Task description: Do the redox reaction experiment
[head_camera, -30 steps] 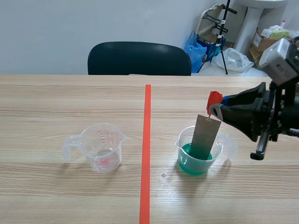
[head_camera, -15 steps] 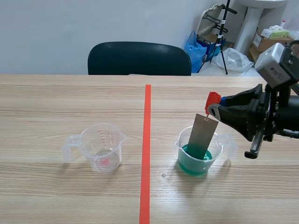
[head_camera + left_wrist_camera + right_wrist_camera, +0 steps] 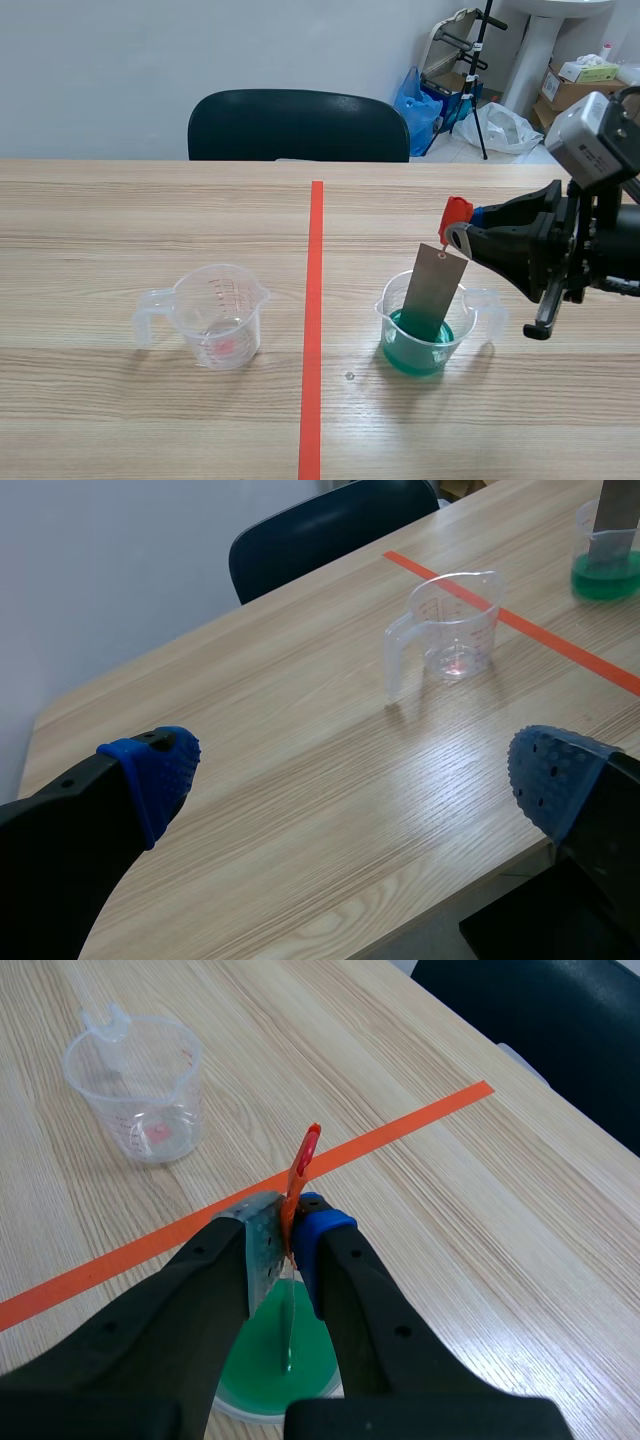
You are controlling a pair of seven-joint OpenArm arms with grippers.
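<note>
A clear beaker of green liquid [image 3: 425, 335] stands right of the red tape line. A grey metal strip [image 3: 432, 285] leans in it, its lower end in the liquid. The strip hangs from a red clip [image 3: 457, 213], and my right gripper [image 3: 465, 238] is shut on that clip just above the beaker. In the right wrist view the red clip [image 3: 303, 1165] sticks up between the fingers of the right gripper [image 3: 290, 1228], over the green liquid [image 3: 275, 1360]. An empty clear beaker [image 3: 215, 315] stands left of the line. My left gripper [image 3: 355, 770] is open over the table's near left corner, far from the empty beaker [image 3: 455, 630].
A dark chair [image 3: 298, 125] stands behind the table's far edge. Bags, boxes and a stand [image 3: 480, 70] lie on the floor at the back right. The red tape line [image 3: 312, 330] runs down the table's middle.
The right gripper shifted slightly left with the clip, tilting the strip more in the green beaker. It has kept still over the last half second.
</note>
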